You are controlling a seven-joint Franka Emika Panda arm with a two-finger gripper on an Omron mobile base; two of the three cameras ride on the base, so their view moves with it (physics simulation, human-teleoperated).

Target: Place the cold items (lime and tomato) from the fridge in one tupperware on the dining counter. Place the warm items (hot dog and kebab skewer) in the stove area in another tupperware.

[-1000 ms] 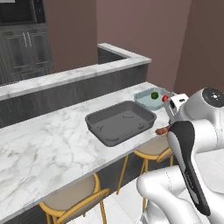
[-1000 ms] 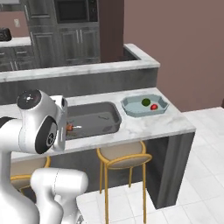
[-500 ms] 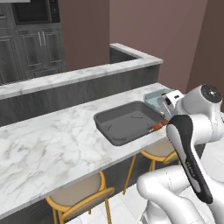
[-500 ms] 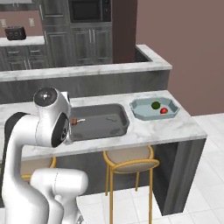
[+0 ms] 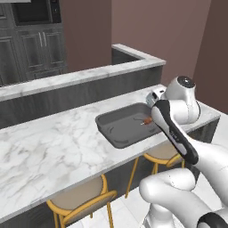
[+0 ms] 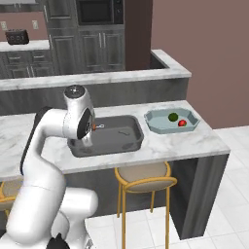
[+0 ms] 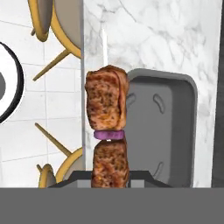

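My hand (image 7: 109,181) grips the browned kebab skewer (image 7: 107,131) above the empty dark tupperware (image 6: 114,136); lime (image 6: 172,116) and tomato (image 6: 182,123) share the pale tupperware (image 6: 154,121).

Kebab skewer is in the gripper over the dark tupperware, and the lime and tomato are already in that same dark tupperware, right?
Not quite. The gripper does hold the kebab skewer over the dark tupperware, but the lime and tomato lie in the light blue tupperware beside it, as the right base view shows.

The robot's glossy white rounded arm (image 5: 178,133) was built of thick, smooth, bulbous links. Dark grey bands marked its joints, a dark strip ran along one link, and a round dark-grey cap (image 6: 74,91) topped one joint.
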